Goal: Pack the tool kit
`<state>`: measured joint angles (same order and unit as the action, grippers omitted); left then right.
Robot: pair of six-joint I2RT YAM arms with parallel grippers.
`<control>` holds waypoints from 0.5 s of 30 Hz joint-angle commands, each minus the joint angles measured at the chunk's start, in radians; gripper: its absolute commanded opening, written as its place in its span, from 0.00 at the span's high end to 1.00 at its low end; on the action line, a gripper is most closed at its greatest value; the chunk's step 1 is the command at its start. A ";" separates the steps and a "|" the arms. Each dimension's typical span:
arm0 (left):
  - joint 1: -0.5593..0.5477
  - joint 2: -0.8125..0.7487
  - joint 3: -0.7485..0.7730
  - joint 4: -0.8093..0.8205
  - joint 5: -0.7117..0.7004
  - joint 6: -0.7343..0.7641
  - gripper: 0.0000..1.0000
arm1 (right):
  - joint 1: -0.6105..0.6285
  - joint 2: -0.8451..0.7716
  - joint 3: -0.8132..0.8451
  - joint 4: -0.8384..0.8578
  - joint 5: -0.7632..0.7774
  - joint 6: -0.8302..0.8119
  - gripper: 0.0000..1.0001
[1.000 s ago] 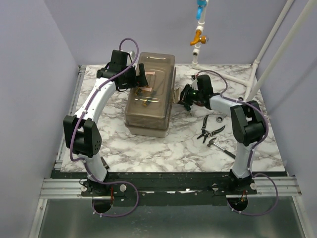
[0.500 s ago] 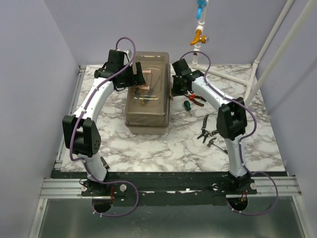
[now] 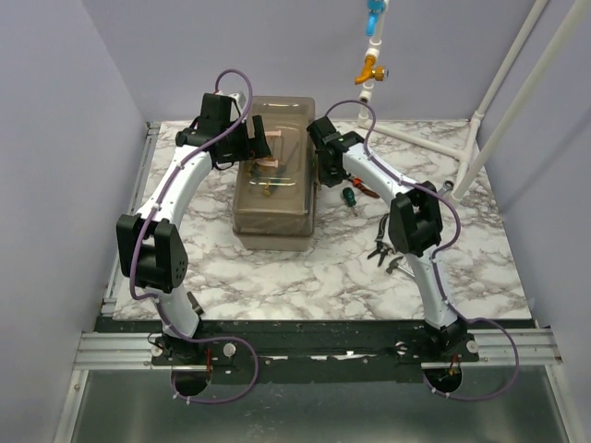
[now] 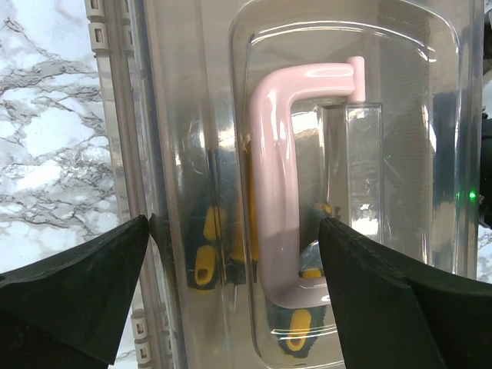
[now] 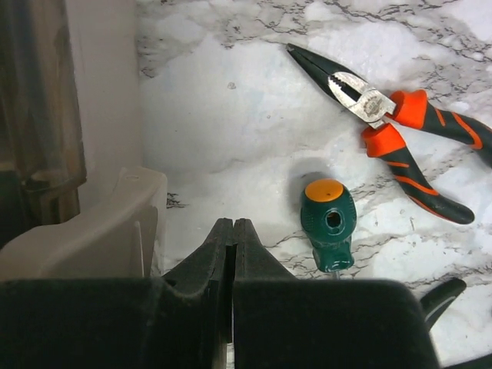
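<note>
Left wrist | glossy curved pink handle [image 4: 269,192] | smoky translucent lid [image 4: 403,146]

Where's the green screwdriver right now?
The green screwdriver sits on the marble table, right of the toolbox. In the right wrist view it is just right of the right gripper, with the orange-handled pliers beyond it.
</note>
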<state>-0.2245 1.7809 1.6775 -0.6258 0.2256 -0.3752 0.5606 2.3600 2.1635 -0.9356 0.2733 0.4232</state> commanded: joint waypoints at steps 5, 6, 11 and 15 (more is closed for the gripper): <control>-0.033 0.073 -0.083 -0.018 0.105 0.004 0.08 | 0.084 -0.060 -0.248 0.505 -0.515 0.028 0.99; -0.033 0.075 -0.086 -0.015 0.107 0.004 0.08 | 0.085 -0.089 -0.300 0.574 -0.562 0.036 0.99; -0.033 0.080 -0.114 0.011 0.130 -0.008 0.07 | 0.083 -0.139 -0.368 0.765 -0.650 0.089 0.99; -0.033 0.074 -0.145 0.044 0.154 -0.031 0.08 | 0.077 -0.082 -0.282 0.721 -0.662 0.107 0.99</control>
<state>-0.1886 1.7786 1.6234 -0.5102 0.2253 -0.3904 0.5304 2.2318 1.7802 -0.4576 -0.1104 0.5049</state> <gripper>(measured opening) 0.929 0.027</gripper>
